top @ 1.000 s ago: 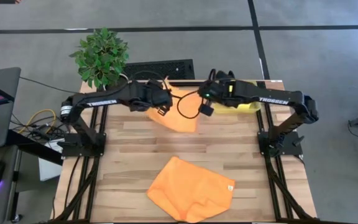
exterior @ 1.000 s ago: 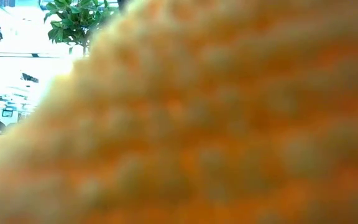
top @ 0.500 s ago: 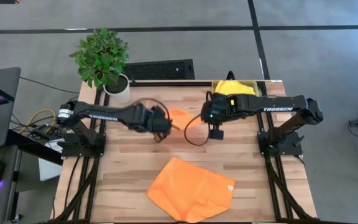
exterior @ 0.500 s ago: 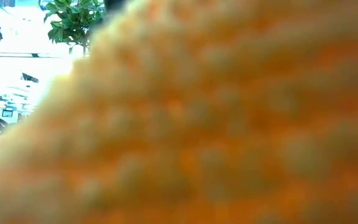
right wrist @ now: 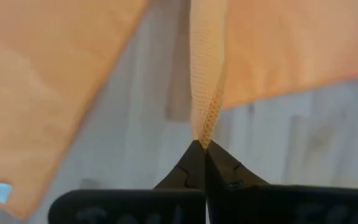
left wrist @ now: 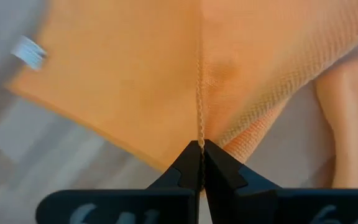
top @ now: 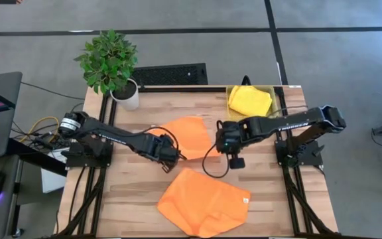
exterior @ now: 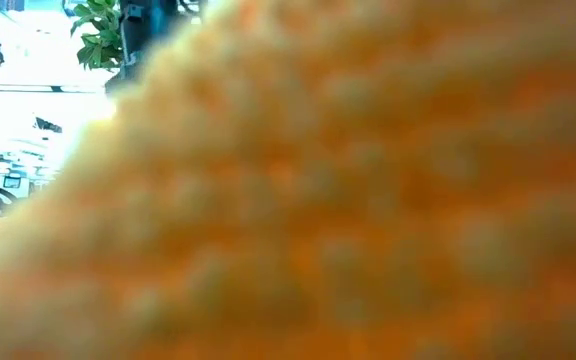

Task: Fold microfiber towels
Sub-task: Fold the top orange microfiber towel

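A: Where are the two tools?

B: Both are over the middle of the table (top: 131, 182). The left tool (top: 176, 156) and the right tool (top: 221, 141) each pinch an edge of one orange towel (top: 190, 127), which stretches between them above the wood.

A: Are they really clamped on it?

B: Yes. In the left wrist view the fingers (left wrist: 188, 167) meet tightly on a seam of orange cloth (left wrist: 135, 81). In the right wrist view the right tool (right wrist: 199, 155) is closed the same way on a bunched fold of that cloth (right wrist: 207, 81).

A: And the other towels?

B: A second orange towel (top: 204, 202) lies spread and a little rumpled near the front edge of the table, with a small white label (top: 246, 199) at one corner. It sits so close to the low camera that its orange weave (exterior: 348, 220) fills nearly that whole view. A yellow towel (top: 249, 99) lies in the yellow bin (top: 270, 89) at the far right corner.

A: Anything else?

B: A potted plant (top: 109, 61) stands at the far left corner of the table, well apart from the held towel.
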Controlling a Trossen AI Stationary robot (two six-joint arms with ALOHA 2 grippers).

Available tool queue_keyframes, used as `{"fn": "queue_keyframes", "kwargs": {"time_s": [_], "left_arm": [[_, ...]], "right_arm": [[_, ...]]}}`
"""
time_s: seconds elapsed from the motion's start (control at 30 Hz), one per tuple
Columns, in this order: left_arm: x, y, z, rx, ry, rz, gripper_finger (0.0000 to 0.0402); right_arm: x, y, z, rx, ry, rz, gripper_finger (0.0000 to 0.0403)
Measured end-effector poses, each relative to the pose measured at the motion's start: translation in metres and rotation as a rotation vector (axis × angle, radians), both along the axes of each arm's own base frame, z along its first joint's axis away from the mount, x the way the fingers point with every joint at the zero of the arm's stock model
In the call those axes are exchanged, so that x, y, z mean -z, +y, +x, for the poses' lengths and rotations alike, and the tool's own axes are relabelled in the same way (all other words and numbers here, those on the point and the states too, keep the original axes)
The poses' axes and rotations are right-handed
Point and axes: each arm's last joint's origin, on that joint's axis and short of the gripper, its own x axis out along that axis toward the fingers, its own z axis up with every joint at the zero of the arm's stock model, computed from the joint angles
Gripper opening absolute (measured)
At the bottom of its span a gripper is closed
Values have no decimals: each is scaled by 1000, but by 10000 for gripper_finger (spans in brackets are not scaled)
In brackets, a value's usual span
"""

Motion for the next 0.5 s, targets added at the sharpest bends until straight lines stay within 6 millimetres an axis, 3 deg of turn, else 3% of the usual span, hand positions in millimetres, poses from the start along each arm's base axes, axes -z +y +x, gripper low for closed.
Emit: {"fn": "queue_keyframes", "kwargs": {"time_s": [0.23,0.5], "left_arm": [[28,-15,-5,-4,-44,-102,0],[43,-28,-15,40,-34,-109,0]], "right_arm": [[21,14,-6,-53,16,8,8],[35,24,-9,-112,16,71,8]]}}
